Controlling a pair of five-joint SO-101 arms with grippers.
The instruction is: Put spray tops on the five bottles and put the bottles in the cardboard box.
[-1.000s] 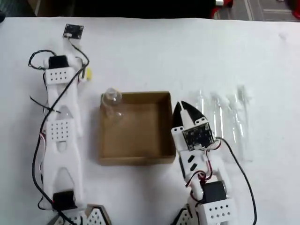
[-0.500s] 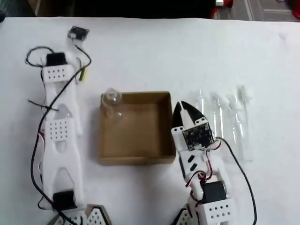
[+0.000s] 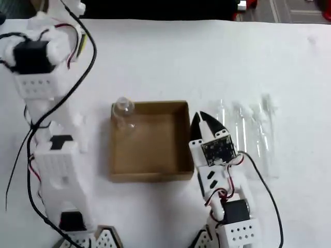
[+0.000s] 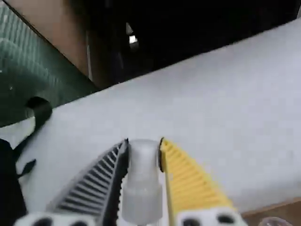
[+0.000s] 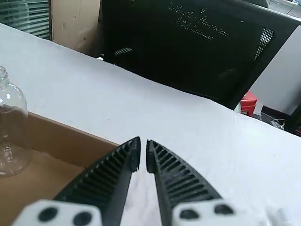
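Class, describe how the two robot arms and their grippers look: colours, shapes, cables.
The left arm and right arm are white perforated plastic with black motors and black and red cables. The left gripper has one black and one yellow ribbed finger; the right gripper has two black ones.

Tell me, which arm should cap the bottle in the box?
Left. The left gripper holds a white plastic spray top, and the clear round bottle stands in the brown cardboard box on that side. The right gripper is empty.

Left arm held high, left tool clamped on spray top, right tool nearly closed.
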